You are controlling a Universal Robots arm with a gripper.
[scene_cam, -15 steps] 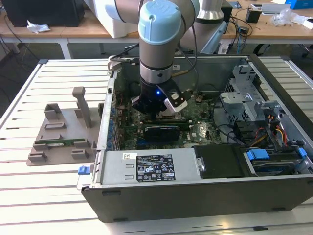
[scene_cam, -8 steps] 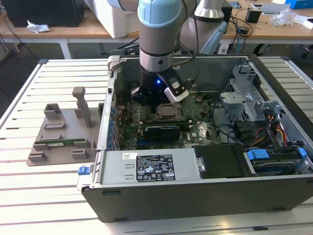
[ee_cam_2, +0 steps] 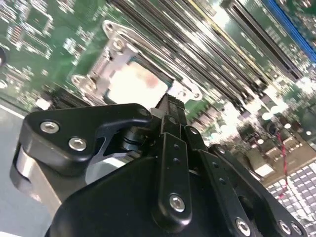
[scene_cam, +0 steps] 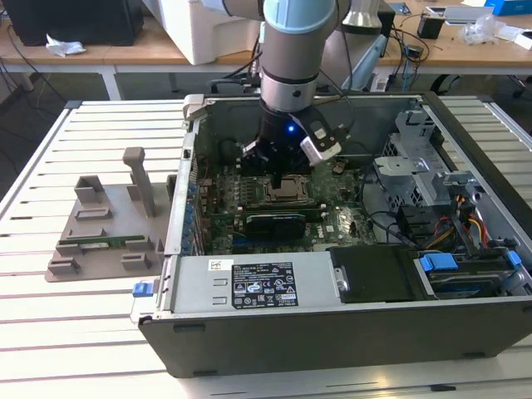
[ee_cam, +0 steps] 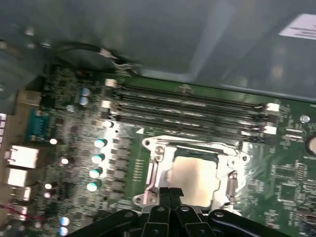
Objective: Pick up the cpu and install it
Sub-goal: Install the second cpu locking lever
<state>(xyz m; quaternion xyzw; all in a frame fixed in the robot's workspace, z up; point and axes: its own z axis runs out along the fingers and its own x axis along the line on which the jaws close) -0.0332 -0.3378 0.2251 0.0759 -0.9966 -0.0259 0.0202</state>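
Observation:
The cpu (ee_cam: 193, 178) is a flat silver square lying inside the metal socket frame (ee_cam: 154, 170) on the green motherboard; in the second wrist view the cpu (ee_cam_2: 134, 85) sits just beyond the fingertips. In the exterior view my gripper (scene_cam: 278, 178) reaches down into the open computer case, right over the socket (scene_cam: 288, 190). The two black fingers (ee_cam: 165, 196) are pressed together with nothing between them, and their tips hang over the near edge of the chip. I cannot tell whether they touch it.
Dark memory slots (ee_cam: 187, 111) run beside the socket. A black expansion card (scene_cam: 274, 223) stands in front of it. Case walls, a power supply (scene_cam: 249, 283) and a drive cage with cables (scene_cam: 453, 208) surround the board. A grey tray (scene_cam: 108, 237) with a green memory stick lies at the exterior view's left.

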